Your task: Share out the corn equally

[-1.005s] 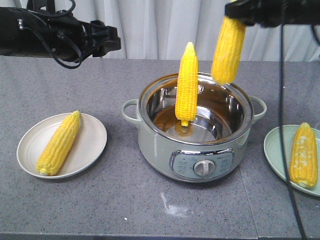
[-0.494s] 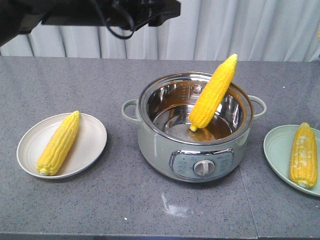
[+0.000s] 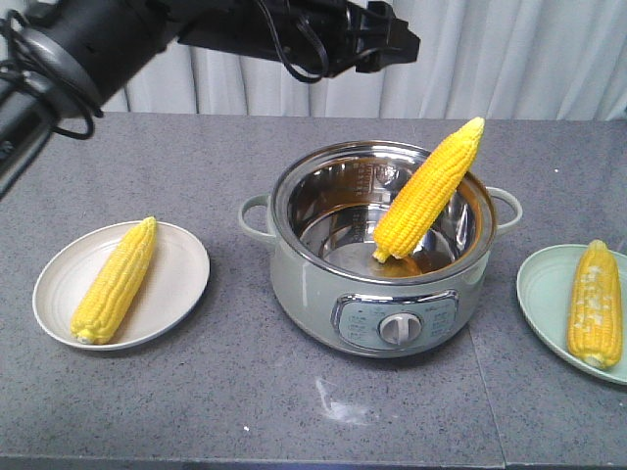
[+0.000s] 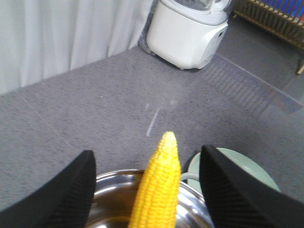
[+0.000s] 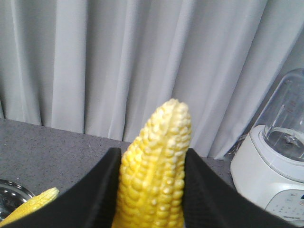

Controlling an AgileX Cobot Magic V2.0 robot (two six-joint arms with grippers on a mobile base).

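Leaning cob (image 3: 428, 191): bright yellow, kernel rows, tapered. Its butt sits down inside the shiny steel-lined pot (image 3: 304, 284), long axis tilted, pointed tip up over the right rim. In my left wrist view the left gripper (image 4: 146, 164) is spread wide. Its ribbed black fingers (image 4: 66, 190) flank that cob and touch neither side. My right gripper (image 5: 152, 190) is clamped on the gripped cob (image 5: 154, 152), whose pale tip sticks out past the pads toward the curtain (image 5: 71, 57). Left-plate cob (image 3: 116, 279) lies flat on the round cream plate (image 3: 176, 264). Right-plate cob (image 3: 595, 304) lies flat on the pale green plate (image 3: 539, 284).
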